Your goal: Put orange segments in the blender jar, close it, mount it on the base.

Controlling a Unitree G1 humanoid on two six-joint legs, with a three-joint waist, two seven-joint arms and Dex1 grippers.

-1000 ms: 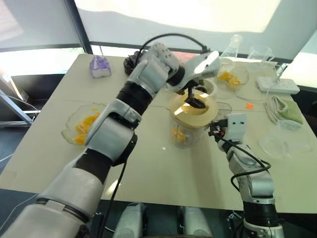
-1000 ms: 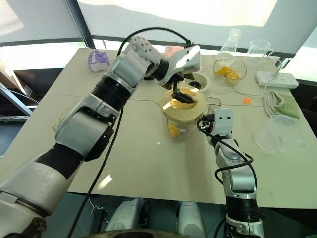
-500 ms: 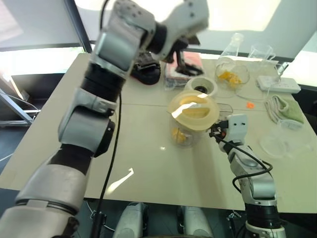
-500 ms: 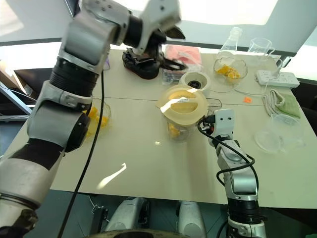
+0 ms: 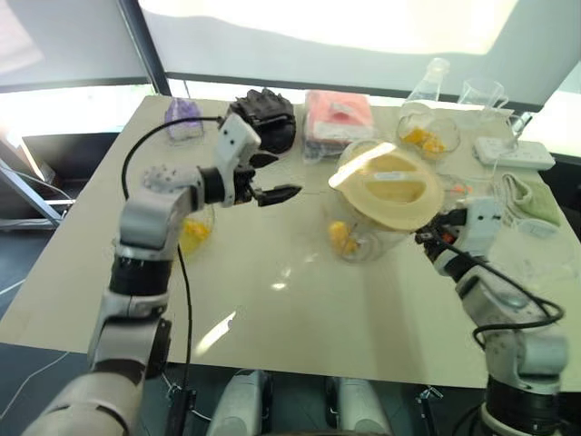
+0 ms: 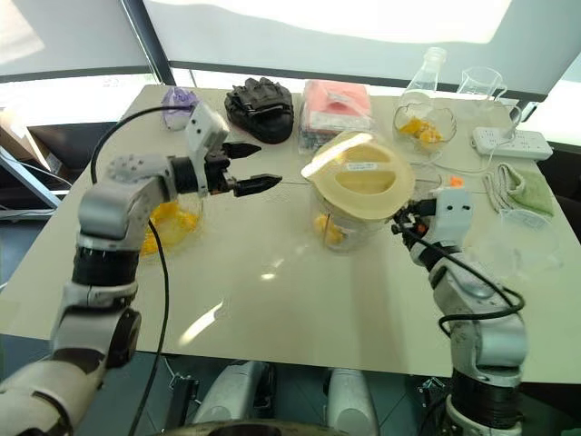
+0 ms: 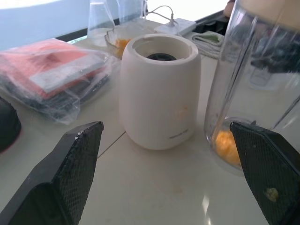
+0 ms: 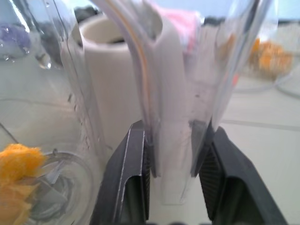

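The clear blender jar (image 5: 377,227) carries a flat cream lid (image 5: 390,191) on its mouth and leans a little; it looks raised slightly off the table. Orange segments (image 5: 340,238) lie in its bottom. My right gripper (image 8: 171,136) is shut on the jar's clear side handle, one finger (image 8: 131,173) on each side. My left gripper (image 5: 280,175) hangs open and level over the table, left of the jar, holding nothing. Between its fingers, the left wrist view shows the cream base (image 7: 159,93) with its dark socket, standing just behind the jar (image 7: 253,89).
A glass bowl (image 6: 168,222) with more segments sits under my left forearm, another bowl (image 5: 422,138) at the back right. Black gloves (image 5: 263,113), a pink packet (image 5: 338,113), a flask (image 5: 431,77), a beaker (image 5: 481,91), a power strip (image 5: 526,150) and a green cloth (image 5: 531,195) line the far and right sides.
My left arm left the lid, swung up and back, then came down to the left, open. My right gripper has lifted the lidded jar by its handle.
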